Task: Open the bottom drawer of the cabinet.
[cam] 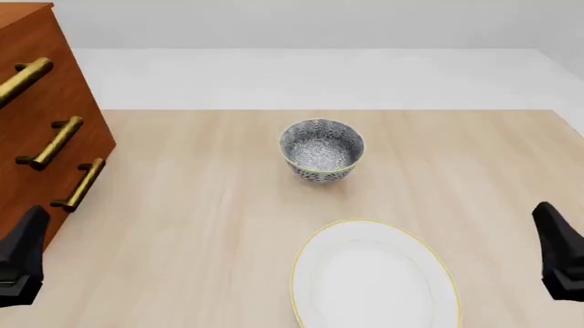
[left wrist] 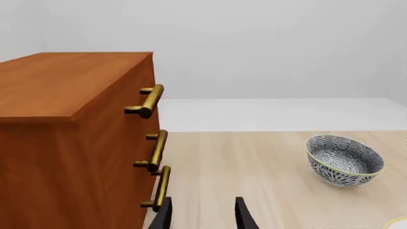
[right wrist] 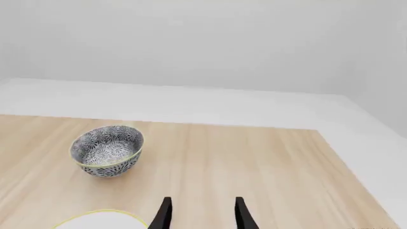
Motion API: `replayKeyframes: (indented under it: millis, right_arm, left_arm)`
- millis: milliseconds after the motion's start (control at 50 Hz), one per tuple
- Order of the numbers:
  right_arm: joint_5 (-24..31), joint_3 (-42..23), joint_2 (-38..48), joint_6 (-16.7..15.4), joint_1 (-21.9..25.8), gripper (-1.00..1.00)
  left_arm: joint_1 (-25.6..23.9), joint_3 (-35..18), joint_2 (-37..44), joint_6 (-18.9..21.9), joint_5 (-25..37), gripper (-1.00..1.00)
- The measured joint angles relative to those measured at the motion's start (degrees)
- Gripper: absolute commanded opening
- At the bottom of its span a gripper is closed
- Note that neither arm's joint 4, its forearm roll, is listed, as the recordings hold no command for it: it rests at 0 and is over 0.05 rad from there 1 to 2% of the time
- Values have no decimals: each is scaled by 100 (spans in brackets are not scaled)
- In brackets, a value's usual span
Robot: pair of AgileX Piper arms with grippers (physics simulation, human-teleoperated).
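Right by the cabinet [left wrist: 70, 143], the left claw [left wrist: 202, 214] hangs with its two black fingers spread apart and nothing between them. One finger looks very close to the lowest brass handle [left wrist: 160, 187], but I cannot tell if it touches. The right claw [right wrist: 201, 213] is far from the cabinet, near the white plate [cam: 374, 280], and its fingers are apart and hold nothing too.

The bottom drawer [cam: 64, 198] sits low in the cabinet, under the two other drawers. It looks shut, its front flat with the others, so I think the job has not started. The grab and the pull are both still to do.

The drawer front faces out from the cabinet toward the patterned bowl [cam: 321, 150]. Its handle is a long bar that runs along the cabinet's front, level with the table [cam: 210, 225].
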Motion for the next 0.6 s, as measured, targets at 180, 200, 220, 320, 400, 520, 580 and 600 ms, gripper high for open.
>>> replayKeyframes:
  millis: [180,200,220,320,400,520,580,600]
  right_arm:
    - [-146,147,-183,180,-30,100]
    - [-154,156,-194,194,-32,100]
    - [-161,164,-205,207,-34,100]
    - [-202,204,-243,246,-40,100]
    - [-231,231,-257,268,-44,100]
    - [-256,251,-269,286,-46,100]
    - [-263,255,-271,293,-47,100]
    - [-266,257,-270,296,-47,100]
  left_arm:
    - [-153,-40,-1,200,-37,100]
    - [-174,-45,-1,246,-46,100]
    - [-193,-52,-1,294,-53,100]
    - [-313,-97,-1,556,-66,100]
    - [-416,-116,1,867,-75,100]
    - [-638,-64,198,1562,-300,100]
    - [-777,-44,489,1932,-558,100]
    - [-821,-39,611,2048,-667,100]
